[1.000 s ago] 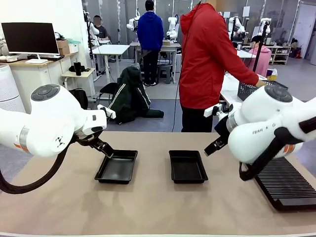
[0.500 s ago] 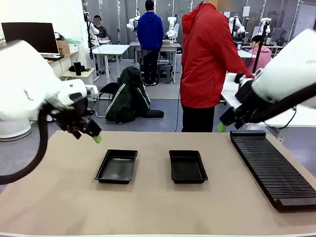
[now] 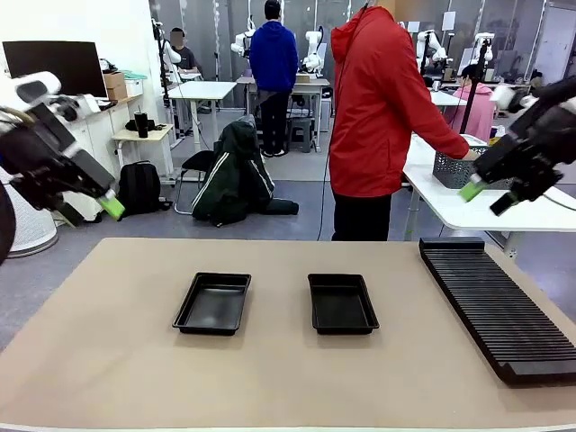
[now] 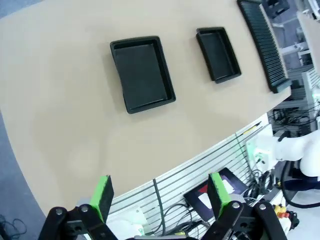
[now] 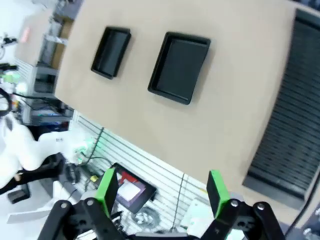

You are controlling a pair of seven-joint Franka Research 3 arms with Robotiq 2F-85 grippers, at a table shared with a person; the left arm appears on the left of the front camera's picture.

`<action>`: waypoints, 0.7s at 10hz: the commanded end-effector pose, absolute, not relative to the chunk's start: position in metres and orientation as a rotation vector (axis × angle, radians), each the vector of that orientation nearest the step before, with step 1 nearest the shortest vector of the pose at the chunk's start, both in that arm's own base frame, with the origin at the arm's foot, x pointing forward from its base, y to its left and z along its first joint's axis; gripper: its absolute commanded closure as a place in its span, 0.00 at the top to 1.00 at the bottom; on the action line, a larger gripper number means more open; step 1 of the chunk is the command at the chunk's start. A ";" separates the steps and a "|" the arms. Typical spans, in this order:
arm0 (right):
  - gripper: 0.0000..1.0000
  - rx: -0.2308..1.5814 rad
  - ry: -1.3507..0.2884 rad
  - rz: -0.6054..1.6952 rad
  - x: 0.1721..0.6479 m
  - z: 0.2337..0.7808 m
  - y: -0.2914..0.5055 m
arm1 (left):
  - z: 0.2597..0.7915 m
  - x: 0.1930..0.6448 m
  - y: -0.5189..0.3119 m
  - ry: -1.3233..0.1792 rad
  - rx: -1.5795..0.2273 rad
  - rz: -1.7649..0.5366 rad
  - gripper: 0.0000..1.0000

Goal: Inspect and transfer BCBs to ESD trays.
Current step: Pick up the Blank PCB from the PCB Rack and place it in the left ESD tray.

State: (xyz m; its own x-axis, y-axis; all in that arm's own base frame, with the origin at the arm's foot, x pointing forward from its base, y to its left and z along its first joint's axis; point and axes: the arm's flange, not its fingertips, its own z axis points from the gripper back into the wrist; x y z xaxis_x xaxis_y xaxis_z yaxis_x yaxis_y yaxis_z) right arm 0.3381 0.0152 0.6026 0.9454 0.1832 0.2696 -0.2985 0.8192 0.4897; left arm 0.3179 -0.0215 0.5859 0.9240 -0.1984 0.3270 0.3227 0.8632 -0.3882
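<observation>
The worktop carries the left tray and right tray side by side, apart, both bare. The rack runs along its right edge. The left claw and right claw hang high off either side, both spread wide, holding nothing. Beyond, a person reaches to a basket on another table. The step looks like waiting for a board. It is best pinched by its edges, levelled, then lowered square into a tray, clear of the rims.
</observation>
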 end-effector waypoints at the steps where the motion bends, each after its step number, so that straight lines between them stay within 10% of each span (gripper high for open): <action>1: 0.94 0.647 -0.189 0.156 0.338 0.619 -0.015 | 0.593 0.320 -0.005 -0.324 -0.543 -0.223 1.00; 7: 0.94 0.720 -0.234 0.003 0.321 0.650 -0.090 | 0.628 0.314 0.026 -0.344 -0.565 -0.049 1.00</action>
State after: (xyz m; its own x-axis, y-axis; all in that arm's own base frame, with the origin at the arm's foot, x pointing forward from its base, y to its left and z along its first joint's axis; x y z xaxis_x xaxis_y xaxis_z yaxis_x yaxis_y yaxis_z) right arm 0.3202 -0.0876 0.6468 0.9700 -0.0608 0.2356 -0.0989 0.7860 0.6102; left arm 0.3141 0.0272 0.6230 0.9275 0.0423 0.3714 0.1649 0.8454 -0.5080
